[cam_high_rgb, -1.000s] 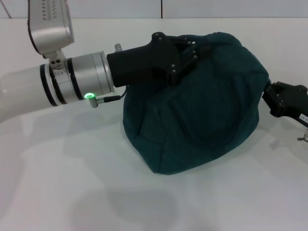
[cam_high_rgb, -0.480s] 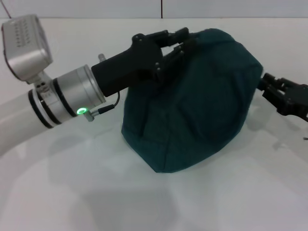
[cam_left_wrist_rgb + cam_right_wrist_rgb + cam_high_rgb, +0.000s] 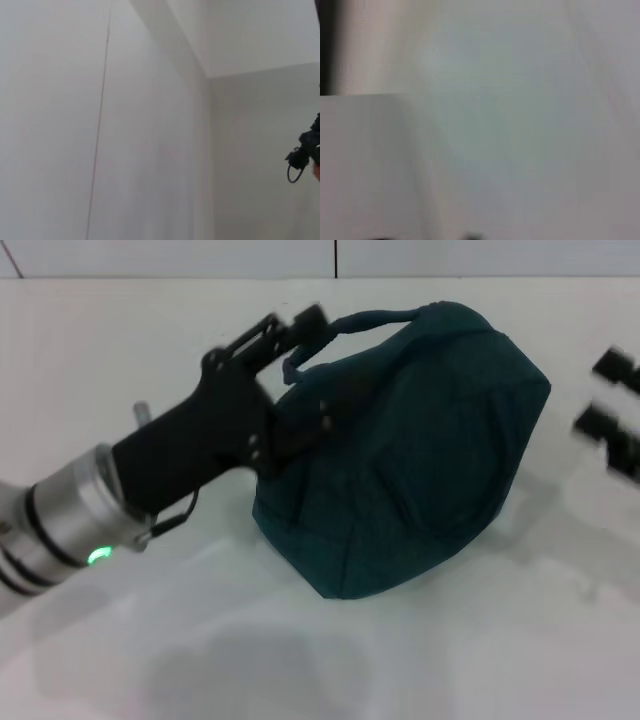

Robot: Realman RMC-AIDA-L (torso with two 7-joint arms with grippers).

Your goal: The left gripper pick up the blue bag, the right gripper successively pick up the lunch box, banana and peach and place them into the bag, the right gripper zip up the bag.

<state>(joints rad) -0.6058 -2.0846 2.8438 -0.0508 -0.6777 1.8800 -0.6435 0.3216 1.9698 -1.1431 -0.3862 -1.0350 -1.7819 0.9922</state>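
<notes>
The blue bag sits bulging on the white table, its top looking closed. Its handle loops up at the top left. My left gripper is open at the bag's upper left side; one fingertip is above the handle and the other is against the bag's side. It holds nothing. My right gripper is blurred at the right edge, clear of the bag, with its two fingers apart. The lunch box, banana and peach are out of view.
The white table stretches all around the bag, with a wall seam at the back. The left wrist view shows only white surfaces and a small black part at its edge. The right wrist view shows mostly blurred white.
My left gripper has let go of the bag's top, opened and pulled back to the left. My right gripper has moved away from the bag's right side towards the right edge.
</notes>
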